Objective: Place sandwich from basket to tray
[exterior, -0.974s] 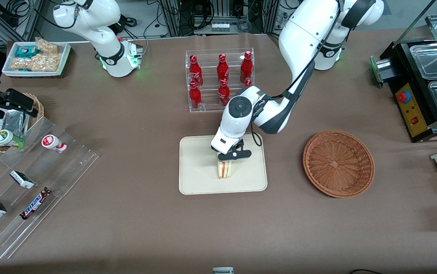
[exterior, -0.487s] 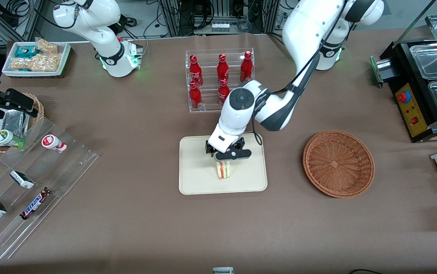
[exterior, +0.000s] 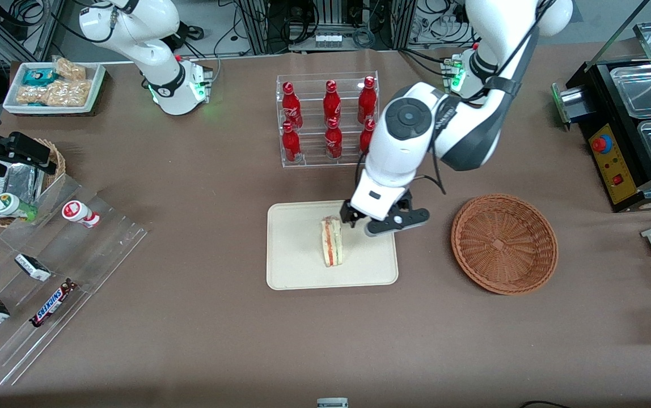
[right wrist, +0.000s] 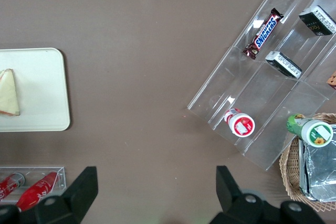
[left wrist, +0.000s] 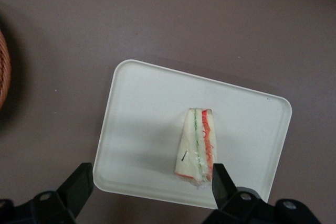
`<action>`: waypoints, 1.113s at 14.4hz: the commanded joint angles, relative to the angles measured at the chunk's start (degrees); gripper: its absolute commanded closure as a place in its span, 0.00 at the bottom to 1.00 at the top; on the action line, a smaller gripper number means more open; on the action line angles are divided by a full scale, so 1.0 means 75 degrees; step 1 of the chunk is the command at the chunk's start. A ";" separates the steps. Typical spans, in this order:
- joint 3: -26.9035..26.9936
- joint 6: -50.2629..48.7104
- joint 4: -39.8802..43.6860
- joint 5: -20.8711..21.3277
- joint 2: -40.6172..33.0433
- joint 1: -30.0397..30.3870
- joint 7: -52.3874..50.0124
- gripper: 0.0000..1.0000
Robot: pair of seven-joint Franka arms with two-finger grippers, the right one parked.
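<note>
The sandwich (exterior: 331,242), a pale bread wedge with red and green filling in clear wrap, stands on its edge on the cream tray (exterior: 297,266). It also shows in the left wrist view (left wrist: 196,144) on the tray (left wrist: 142,114), and in the right wrist view (right wrist: 9,93). My left gripper (exterior: 378,225) is open and empty, raised above the tray's edge toward the working arm's end, clear of the sandwich. In the left wrist view the gripper (left wrist: 149,184) has its jaws wide apart. The round wicker basket (exterior: 504,242) is empty.
A clear rack of red bottles (exterior: 328,116) stands farther from the front camera than the tray. A clear stepped display with snacks (exterior: 47,272) lies toward the parked arm's end. A black appliance (exterior: 632,124) stands toward the working arm's end.
My gripper has let go of the sandwich, risen and moved off toward the basket. The sandwich stays standing on the tray, now fully uncovered.
</note>
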 commanded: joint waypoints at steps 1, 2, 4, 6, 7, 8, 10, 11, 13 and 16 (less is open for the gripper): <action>-0.0032 -0.0319 -0.0227 0.0079 -0.0269 0.0428 0.0312 0.00; -0.0043 -0.0541 -0.0239 -0.0025 -0.0339 0.0697 0.0767 0.00; -0.0044 -0.0975 -0.0239 -0.0236 -0.0549 0.1224 0.1471 0.00; -0.0044 -0.1548 -0.0262 -0.0459 -0.0784 0.1728 0.2255 0.00; -0.0044 -0.1818 -0.0274 -0.0472 -0.0901 0.1963 0.2620 0.00; -0.0044 -0.2099 -0.0297 -0.0472 -0.1007 0.2151 0.2913 0.00; -0.0044 -0.2510 -0.0379 -0.0460 -0.1241 0.2596 0.3476 0.00; -0.0044 -0.2651 -0.0437 -0.0460 -0.1381 0.2830 0.3792 0.00; -0.0044 -0.3037 -0.0461 -0.0460 -0.1628 0.3252 0.4355 0.00; -0.0032 -0.3460 -0.0473 -0.0460 -0.2073 0.3792 0.4860 0.00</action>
